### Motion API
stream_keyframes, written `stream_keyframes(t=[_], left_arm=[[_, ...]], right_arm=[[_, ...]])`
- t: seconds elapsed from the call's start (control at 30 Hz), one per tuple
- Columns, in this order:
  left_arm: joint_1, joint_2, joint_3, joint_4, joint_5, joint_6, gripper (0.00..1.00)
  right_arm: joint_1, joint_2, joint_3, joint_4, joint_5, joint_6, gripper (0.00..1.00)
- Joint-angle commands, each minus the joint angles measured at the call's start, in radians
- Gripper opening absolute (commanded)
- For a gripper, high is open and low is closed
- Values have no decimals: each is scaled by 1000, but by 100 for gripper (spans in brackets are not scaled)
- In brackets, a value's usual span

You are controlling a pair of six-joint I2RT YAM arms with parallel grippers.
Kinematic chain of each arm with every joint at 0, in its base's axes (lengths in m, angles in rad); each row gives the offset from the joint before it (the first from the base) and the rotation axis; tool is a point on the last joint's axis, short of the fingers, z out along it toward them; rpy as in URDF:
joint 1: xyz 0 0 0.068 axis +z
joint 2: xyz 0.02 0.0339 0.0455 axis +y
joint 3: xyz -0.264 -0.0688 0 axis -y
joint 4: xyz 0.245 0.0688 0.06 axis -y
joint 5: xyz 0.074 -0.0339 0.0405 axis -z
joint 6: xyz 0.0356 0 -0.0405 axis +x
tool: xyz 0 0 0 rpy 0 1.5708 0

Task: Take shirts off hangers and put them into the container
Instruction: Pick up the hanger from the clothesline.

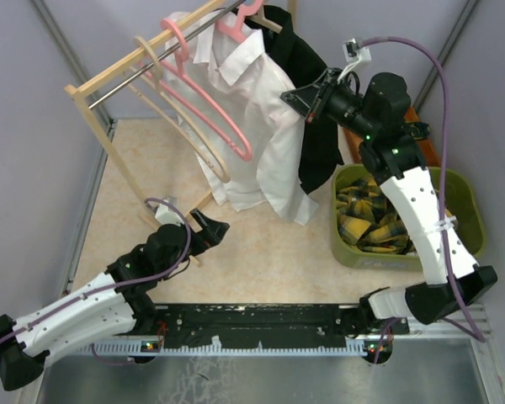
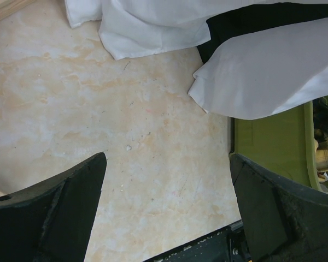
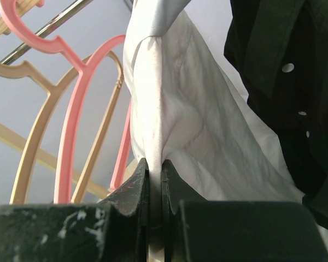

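Note:
A white shirt [image 1: 248, 126] hangs from a pink hanger [image 1: 240, 21] on the rack, with a black shirt [image 1: 316, 151] right behind it. My right gripper [image 1: 301, 103] is shut on a fold of the white shirt [image 3: 202, 131]; in the right wrist view the cloth is pinched between the fingertips [image 3: 154, 164], with the black shirt [image 3: 284, 65] beside it. An empty pink hanger [image 1: 210, 97] and beige hangers [image 1: 181, 126] hang to the left. The olive-green container [image 1: 467, 198] at right holds a plaid shirt [image 1: 370, 223]. My left gripper [image 1: 215, 227] stands open low over the table [image 2: 167, 164], holding nothing.
The wooden rack with its metal bar [image 1: 109, 84] crosses the back left. In the left wrist view the white shirt's hem [image 2: 262, 71] hangs just above the tabletop, beside the container's wall [image 2: 268, 144]. Grey walls close in both sides.

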Motion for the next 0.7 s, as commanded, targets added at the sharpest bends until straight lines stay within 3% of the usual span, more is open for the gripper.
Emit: stream_keyframes(t=[0.0,0.5,0.67], left_arm=[[1,-4,40,11,-7,8,99],[1,2,40,21,-14,12,99],[0,3,38,37,-7,18,99]], right_arm=[[9,-116,-8,74,6,-29,0],[9,-296,-223,-159,98,-104,0],[9,-364,-323,-272,51,-154,0]])
